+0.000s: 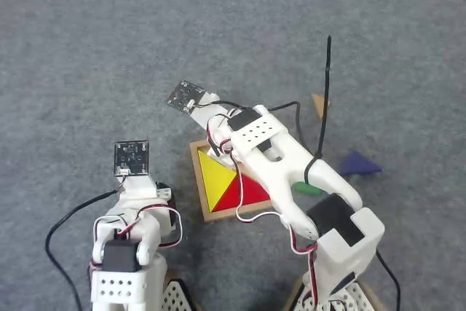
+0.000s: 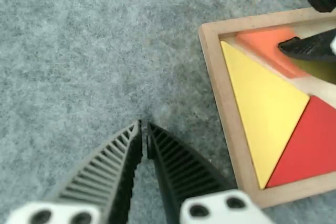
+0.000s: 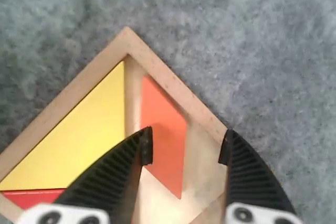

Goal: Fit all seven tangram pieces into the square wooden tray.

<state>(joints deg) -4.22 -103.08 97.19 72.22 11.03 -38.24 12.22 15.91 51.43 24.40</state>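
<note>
The square wooden tray [image 1: 206, 214] lies mid-table with a yellow triangle [image 1: 213, 176] and a red triangle [image 1: 244, 193] in it. An orange parallelogram [image 3: 160, 114] lies flat in the tray's corner beside the yellow triangle [image 3: 89, 135]. My right gripper [image 3: 186, 142] stands open just above it, one fingertip over the piece and the other near the tray rim [image 3: 173, 85]. My left gripper [image 2: 144, 127] is shut on nothing over bare carpet, off the tray's side [image 2: 210, 61]. From there the orange piece [image 2: 265, 45] and the right gripper's dark fingers [image 2: 310, 45] show.
Loose pieces lie on the grey carpet beyond the right arm: a small tan triangle [image 1: 318, 105], a purple triangle [image 1: 358, 164] and a green piece [image 1: 306, 188] partly under the arm. A black cable [image 1: 325, 92] rises near them.
</note>
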